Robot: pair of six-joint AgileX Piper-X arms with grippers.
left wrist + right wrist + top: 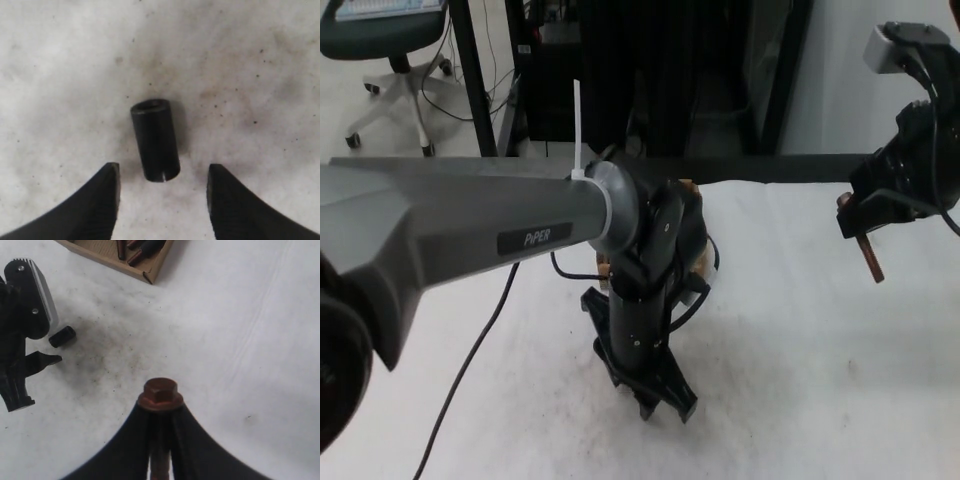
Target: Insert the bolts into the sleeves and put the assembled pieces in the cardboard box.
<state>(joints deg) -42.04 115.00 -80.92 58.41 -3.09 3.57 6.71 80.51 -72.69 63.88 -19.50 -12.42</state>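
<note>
Nearest me, my left gripper [162, 167] hangs low over the white bench cover [800, 350], fingers spread wide, with a black sleeve [155, 140] lying between them and touching neither. Farther right, my raised right gripper [860, 215] clamps a copper bolt [868, 255]. Farthest off, the cardboard box [155, 265] holds several pieces.

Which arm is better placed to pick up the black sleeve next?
Left. The left tool is open right at the sleeve lying on the bench; the right tool is shut on a bolt and farther away.
</note>
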